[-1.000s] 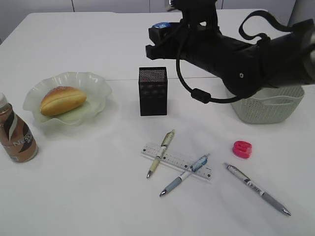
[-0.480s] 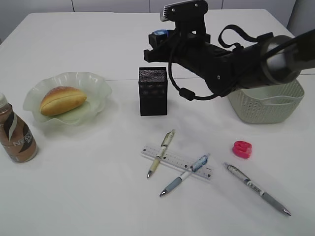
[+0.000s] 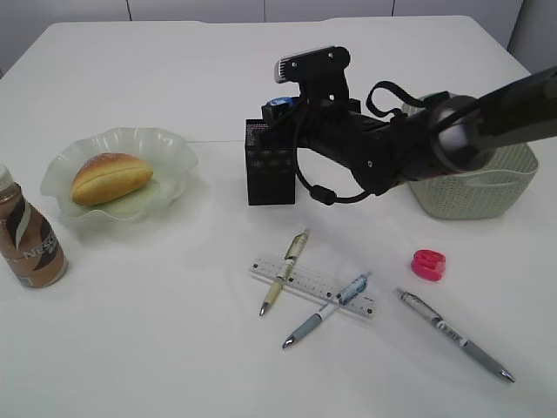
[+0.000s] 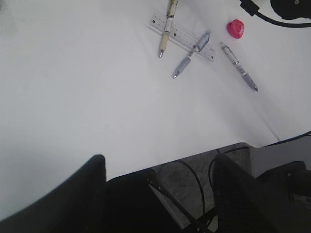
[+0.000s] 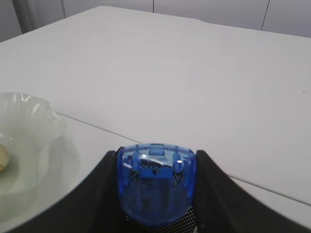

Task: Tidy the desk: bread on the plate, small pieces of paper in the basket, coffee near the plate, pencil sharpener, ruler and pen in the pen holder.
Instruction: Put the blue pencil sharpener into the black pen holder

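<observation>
While the right gripper (image 5: pixel 155 194) clamps a blue sharpener (image 5: pixel 155 182) over the pen holder (image 3: pixel 270 165), left gripper (image 4: pixel 158 194) open, near pens (image 3: pixel 283 272), ruler (image 3: pixel 311 285), pink sharpener (image 3: pixel 428 263), basket (image 3: pixel 487 187) far right.

The right gripper (image 3: pixel 280 106) with the blue pencil sharpener (image 3: pixel 281 102) has been lowered onto the pen holder (image 3: pixel 270 165).

pale panelled wall (image 3: pixel 200 9) behind, grey floor (image 4: pixel 194 170) below

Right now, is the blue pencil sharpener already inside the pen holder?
Not yet: the pencil sharpener sits gripped in the right gripper, just above the pen holder.
</observation>
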